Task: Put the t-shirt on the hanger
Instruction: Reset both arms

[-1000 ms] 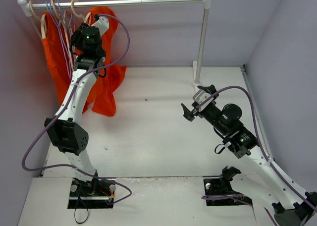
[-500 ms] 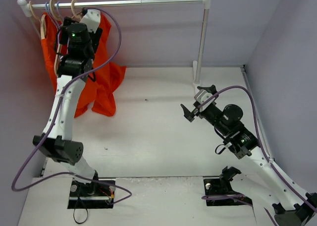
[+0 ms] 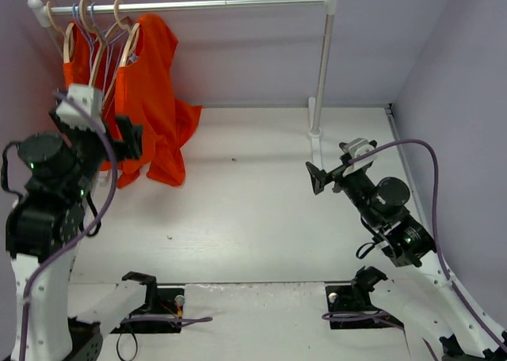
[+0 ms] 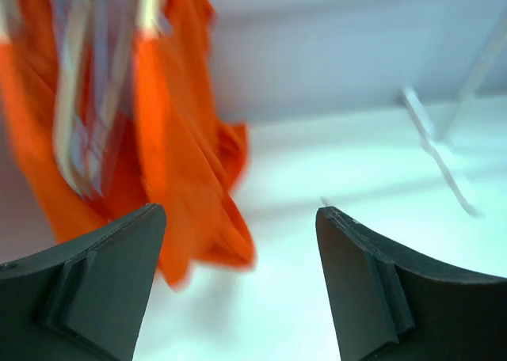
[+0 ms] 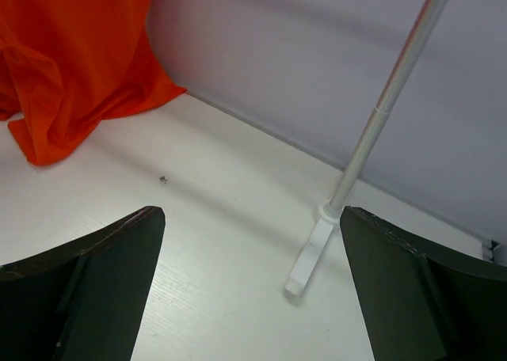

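risks first: the t-shirt (image 3: 150, 84) hangs from the hanger (image 3: 131, 43) on the rail (image 3: 190, 5), at the far left of the rack. it looks lopsided to me. the fabric bunches to one side and the lower end lies crumpled on the tabletop (image 3: 253, 210). i can't tell whether both shoulders sit properly over the hanger arms. if only one does, i judge the cloth's weight could pull it off. my left pincer (image 4: 239, 214) is near the drooping fabric, so a careless swing could snag it. that could drag the hanger along the rail or tangle it with the thin wire hangers (image 3: 99, 36) and the second orange garment (image 3: 78, 68) just beside it. the left wrist view is blurred, so fine checks there are poor.

pose: my left arm is folded up tall at the left edge. the wrist is raised and faces the rack, with the pincer spread wide and empty, apart from the cloth. my right arm reaches high over the right side of the tabletop. my right pincer (image 5: 252, 212) is also spread wide and empty, aimed across towards the shirt and well apart from it.
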Available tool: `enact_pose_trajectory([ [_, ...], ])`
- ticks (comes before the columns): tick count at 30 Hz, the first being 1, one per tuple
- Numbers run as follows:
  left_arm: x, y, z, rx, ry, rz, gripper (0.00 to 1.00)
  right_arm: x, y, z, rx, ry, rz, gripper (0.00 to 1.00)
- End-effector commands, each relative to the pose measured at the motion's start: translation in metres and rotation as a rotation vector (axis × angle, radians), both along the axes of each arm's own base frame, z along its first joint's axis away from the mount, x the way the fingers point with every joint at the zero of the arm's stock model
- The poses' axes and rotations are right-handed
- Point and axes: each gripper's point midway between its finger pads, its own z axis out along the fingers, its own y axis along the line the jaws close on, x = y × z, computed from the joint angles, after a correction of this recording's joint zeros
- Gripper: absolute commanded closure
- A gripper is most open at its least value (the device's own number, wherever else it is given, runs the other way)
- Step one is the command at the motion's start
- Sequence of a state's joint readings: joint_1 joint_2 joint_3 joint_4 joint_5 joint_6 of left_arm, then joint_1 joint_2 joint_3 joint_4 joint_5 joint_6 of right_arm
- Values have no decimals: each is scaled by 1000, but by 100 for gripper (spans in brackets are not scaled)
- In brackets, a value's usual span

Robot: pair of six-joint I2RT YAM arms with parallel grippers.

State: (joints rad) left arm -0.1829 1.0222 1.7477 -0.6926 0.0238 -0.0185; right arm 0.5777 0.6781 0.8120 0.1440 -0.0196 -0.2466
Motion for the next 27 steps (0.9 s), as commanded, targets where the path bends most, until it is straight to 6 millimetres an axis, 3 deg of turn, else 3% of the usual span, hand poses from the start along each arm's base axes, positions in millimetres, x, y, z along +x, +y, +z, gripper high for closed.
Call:
enact_pose_trajectory([
  [1, -35, -32, -74, -154, 192, -158, 23, -10, -19, 27, 178, 17, -86, 0],
  [5, -67, -25, -127, -152, 292, -135, 23, -21, -34, 21, 250, 35, -133, 0],
  [13, -109, 3, -165, -123, 317, -15, 23, -33, -67, 20, 376, 21, -262, 0],
  [19, -114, 6, -183, -81, 267, -30, 23, -30, -71, 11, 414, 54, -296, 0],
  [27, -102, -8, -219, -108, 306, -69, 23, -38, -78, 14, 442, 35, -307, 0],
])
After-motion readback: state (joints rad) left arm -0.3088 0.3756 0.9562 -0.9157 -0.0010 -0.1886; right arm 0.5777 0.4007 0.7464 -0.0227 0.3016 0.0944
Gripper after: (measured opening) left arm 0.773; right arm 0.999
